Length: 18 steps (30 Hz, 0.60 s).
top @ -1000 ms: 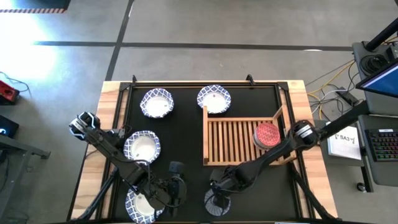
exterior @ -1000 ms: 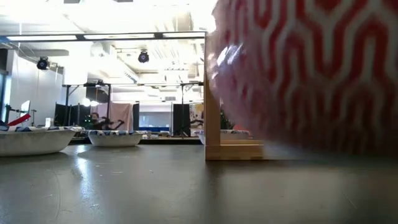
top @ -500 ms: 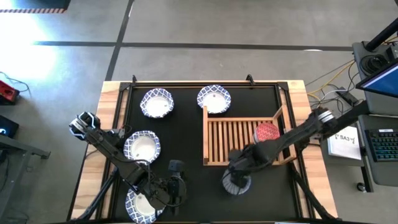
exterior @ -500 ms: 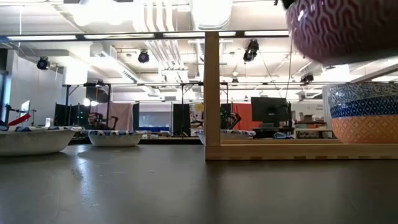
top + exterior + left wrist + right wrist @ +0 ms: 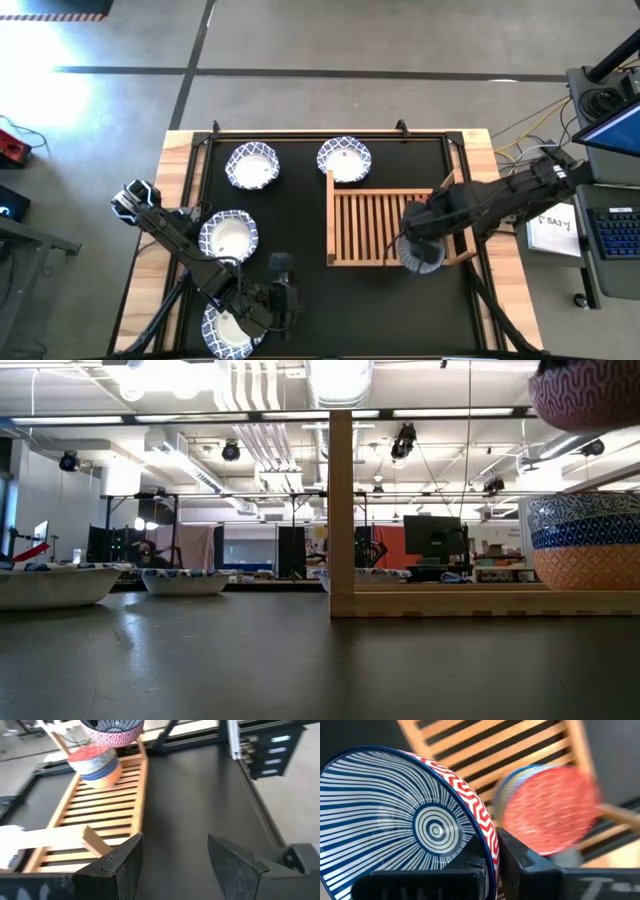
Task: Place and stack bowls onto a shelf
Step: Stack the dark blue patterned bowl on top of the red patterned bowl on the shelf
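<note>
Bowls: four blue-and-white bowls (image 5: 253, 166) on mat; one stacked bowl (image 5: 95, 764) on shelf (image 5: 365, 227); right gripper (image 5: 495, 851) clamps red-patterned bowl (image 5: 407, 822); left gripper (image 5: 172, 857) open.

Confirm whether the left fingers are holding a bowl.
No. The left fingers stand apart over bare black mat with nothing between them.

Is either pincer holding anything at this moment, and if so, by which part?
The right pincer holds the red-patterned bowl by its rim, fingers shut across the wall, above the shelf. The left pincer is open and holds nothing.
</note>
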Each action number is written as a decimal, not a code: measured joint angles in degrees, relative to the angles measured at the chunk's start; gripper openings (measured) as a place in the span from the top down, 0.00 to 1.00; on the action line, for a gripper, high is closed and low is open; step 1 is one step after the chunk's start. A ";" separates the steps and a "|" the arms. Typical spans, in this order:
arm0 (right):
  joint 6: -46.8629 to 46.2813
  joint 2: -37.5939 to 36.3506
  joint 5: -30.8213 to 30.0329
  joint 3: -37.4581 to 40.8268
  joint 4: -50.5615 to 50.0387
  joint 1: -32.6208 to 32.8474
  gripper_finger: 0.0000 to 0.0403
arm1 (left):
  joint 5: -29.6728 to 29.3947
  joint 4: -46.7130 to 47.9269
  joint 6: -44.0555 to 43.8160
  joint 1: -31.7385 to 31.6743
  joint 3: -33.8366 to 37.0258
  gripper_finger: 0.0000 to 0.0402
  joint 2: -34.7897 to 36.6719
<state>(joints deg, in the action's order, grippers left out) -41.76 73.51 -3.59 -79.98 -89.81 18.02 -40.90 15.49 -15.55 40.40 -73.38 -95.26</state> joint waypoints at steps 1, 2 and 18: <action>2.43 -0.52 -1.40 0.26 -0.28 -0.57 0.97 | -1.13 0.00 0.02 0.00 0.00 0.49 0.00; 5.11 -1.07 -2.49 0.64 -0.09 -1.24 0.97 | -2.29 0.00 0.11 0.00 0.00 0.49 0.00; 27.89 -4.14 -3.93 5.98 -0.21 -19.92 0.97 | -12.89 -0.03 3.54 -0.17 -0.02 0.49 0.11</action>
<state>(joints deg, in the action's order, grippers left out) -13.87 69.36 -7.52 -74.00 -90.02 -1.90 -53.79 15.46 -12.01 40.23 -73.41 -95.15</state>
